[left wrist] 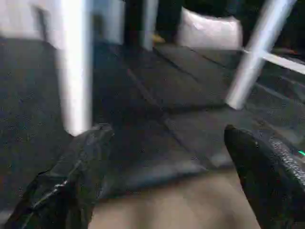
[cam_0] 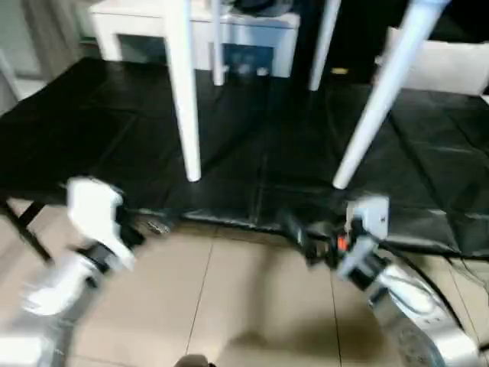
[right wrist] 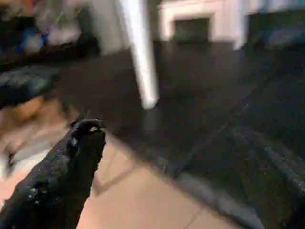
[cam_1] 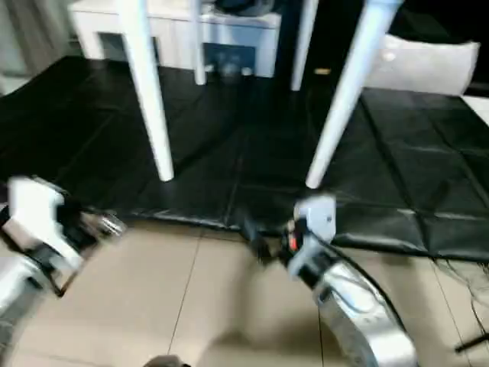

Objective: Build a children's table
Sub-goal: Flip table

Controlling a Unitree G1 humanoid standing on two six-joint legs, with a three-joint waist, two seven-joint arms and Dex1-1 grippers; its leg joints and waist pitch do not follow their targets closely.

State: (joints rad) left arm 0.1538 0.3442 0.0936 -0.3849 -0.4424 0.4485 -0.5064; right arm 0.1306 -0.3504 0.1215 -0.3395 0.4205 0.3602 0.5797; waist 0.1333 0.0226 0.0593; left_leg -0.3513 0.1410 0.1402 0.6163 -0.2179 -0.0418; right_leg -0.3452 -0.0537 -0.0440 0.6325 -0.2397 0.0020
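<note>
White children's table (cam_0: 187, 92) stands beyond both claws, untouched.

Children's table legs (cam_0: 186, 99): plain white. Work table (cam_0: 283, 160) cover: black, creased into squares. Floor (cam_0: 229, 298): beige tiles. Forearms (cam_1: 359, 313) silver; claw fingers (left wrist: 76, 176) black, textured.

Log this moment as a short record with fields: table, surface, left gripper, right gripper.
table: children's table stands upright, its four white legs resting on the work table
surface: black-covered work table; tiled floor in front of it
left gripper: left gripper open, holding nothing, near the table's front edge
right gripper: right gripper open, holding nothing, near the front edge
contact: neither gripper touches a leg
</note>
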